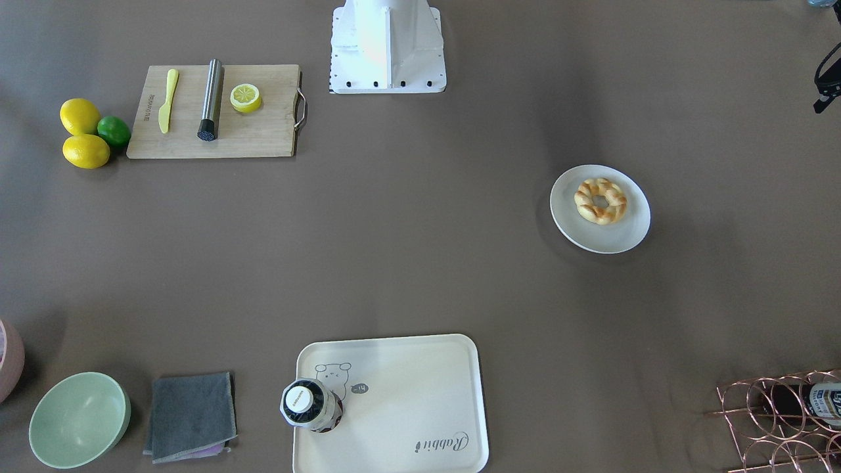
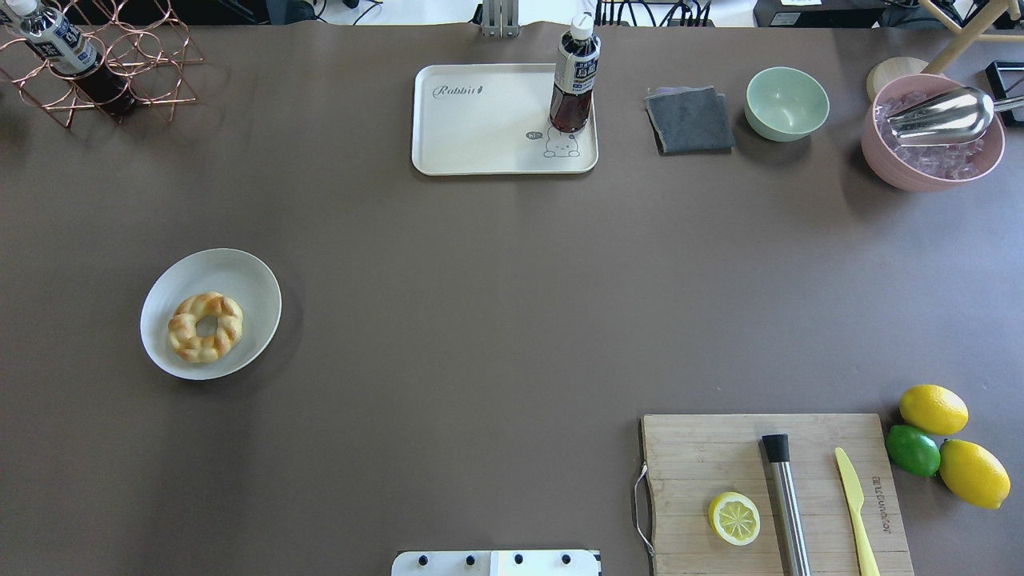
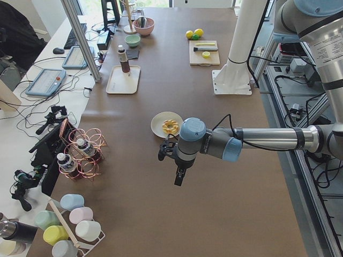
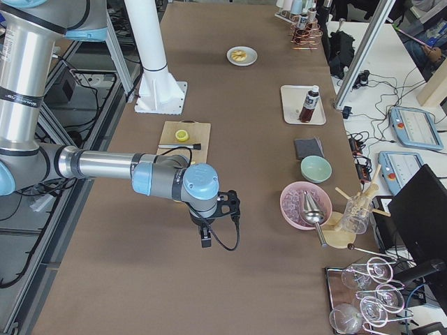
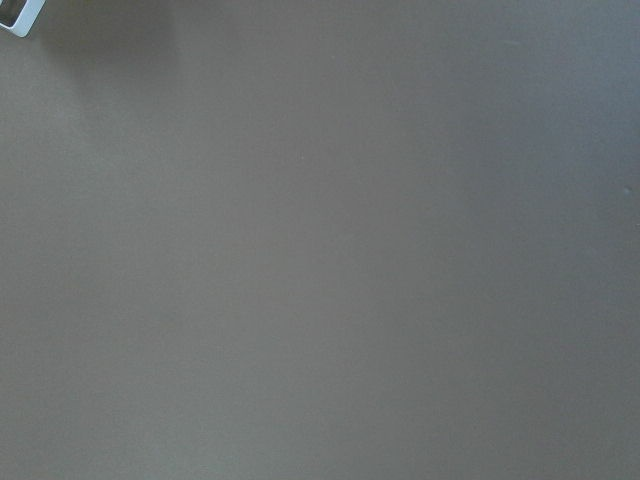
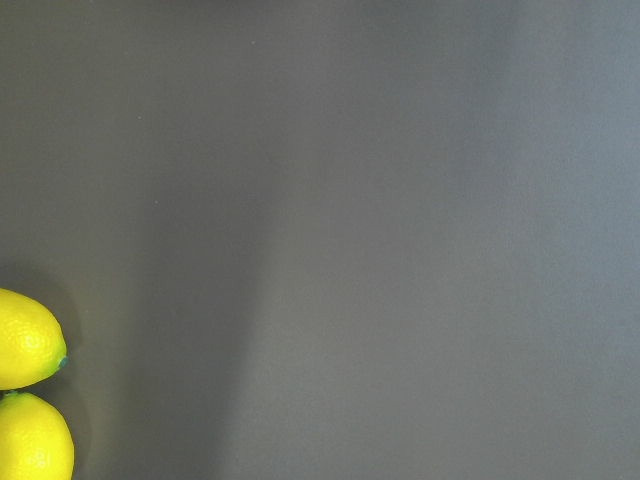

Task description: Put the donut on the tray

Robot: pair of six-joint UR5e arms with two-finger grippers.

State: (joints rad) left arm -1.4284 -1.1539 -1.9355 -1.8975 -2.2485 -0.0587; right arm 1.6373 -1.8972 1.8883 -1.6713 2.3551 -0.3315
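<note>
In the overhead view, nearest me at the lower right, a rectangular wooden cutting board (image 2: 696, 456) lay on the brown worktop (image 2: 480, 320), carrying a halved yellow lemon (image 2: 734, 518), a steel cylindrical tool with a black tip (image 2: 788, 504) and a pale yellow plastic knife (image 2: 854, 512). Just beside its right edge sat two whole yellow lemons (image 2: 933, 409) with a green lime (image 2: 912, 450) between them. Farther out, at middle left, the golden-yellow ring-shaped donut with browned twisted ridges (image 2: 205, 326) rested on a round white plate (image 2: 240, 280), well apart from the cream-white rectangular tray (image 2: 480, 128) at upper centre. A dark bottle with a white cap (image 2: 571, 96) stood upright on the tray's right part, by the bear drawing. In the side views the left gripper (image 3: 179, 176) and the right gripper (image 4: 206, 237) each hung over bare worktop; I could not tell whether their jaws were apart or together.
</note>
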